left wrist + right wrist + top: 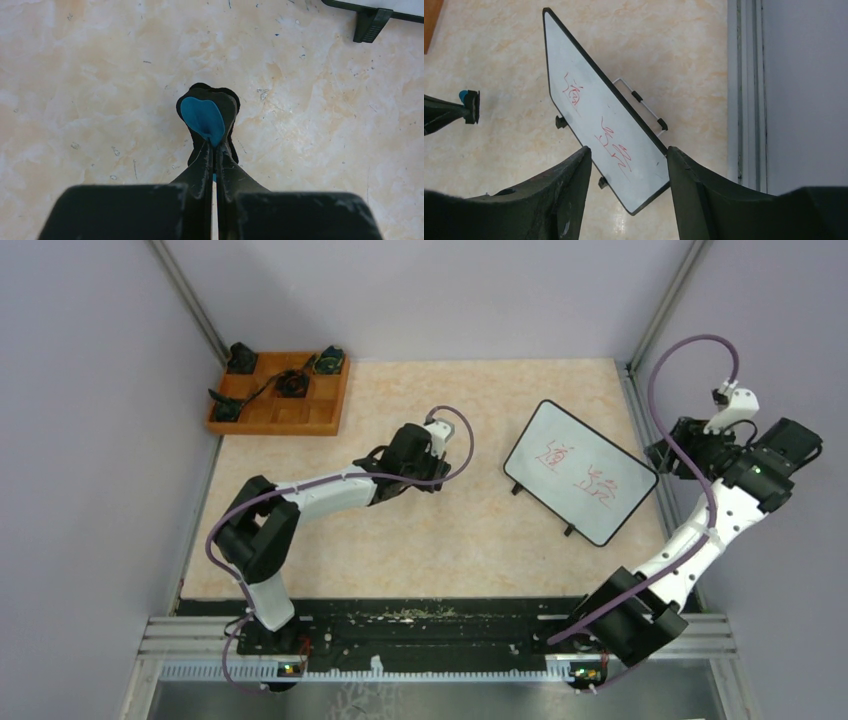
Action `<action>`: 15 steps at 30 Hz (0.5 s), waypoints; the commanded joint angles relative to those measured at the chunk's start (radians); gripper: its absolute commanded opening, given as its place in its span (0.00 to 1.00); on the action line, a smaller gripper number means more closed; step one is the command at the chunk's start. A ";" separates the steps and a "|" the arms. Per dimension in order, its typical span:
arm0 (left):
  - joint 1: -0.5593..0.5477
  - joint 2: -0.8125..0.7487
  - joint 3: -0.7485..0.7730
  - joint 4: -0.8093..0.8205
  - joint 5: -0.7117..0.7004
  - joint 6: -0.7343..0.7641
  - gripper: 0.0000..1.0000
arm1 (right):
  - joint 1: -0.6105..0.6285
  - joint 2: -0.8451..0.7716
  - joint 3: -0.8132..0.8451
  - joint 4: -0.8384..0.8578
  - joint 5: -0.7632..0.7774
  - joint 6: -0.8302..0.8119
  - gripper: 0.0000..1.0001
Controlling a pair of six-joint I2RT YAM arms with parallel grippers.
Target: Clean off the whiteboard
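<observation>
1. Wooden tray (275, 428): far left corner, split into compartments. Several hold small dark parts (291, 383) I cannot identify.
2. Whiteboard (580, 472): flat, white, rounded corners, thin black frame, small black feet. It lies right of centre on the marbled beige table (470, 540), well apart from the tray. It carries two groups of red handwriting that I cannot read.
3. Left gripper (214, 150): clamped on a small black piece with a blue face (202, 117), over bare tabletop left of the board.
4. Right gripper (628, 152): jaws apart, holding nothing, near the board's right edge.
</observation>
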 commanded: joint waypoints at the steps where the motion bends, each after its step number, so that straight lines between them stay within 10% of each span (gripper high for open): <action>1: -0.012 -0.037 -0.013 0.056 0.035 0.004 0.00 | -0.096 0.035 0.051 -0.113 -0.186 -0.178 0.57; 15: -0.092 0.024 0.103 0.056 0.023 0.056 0.00 | -0.327 0.214 0.073 -0.549 -0.379 -0.748 0.55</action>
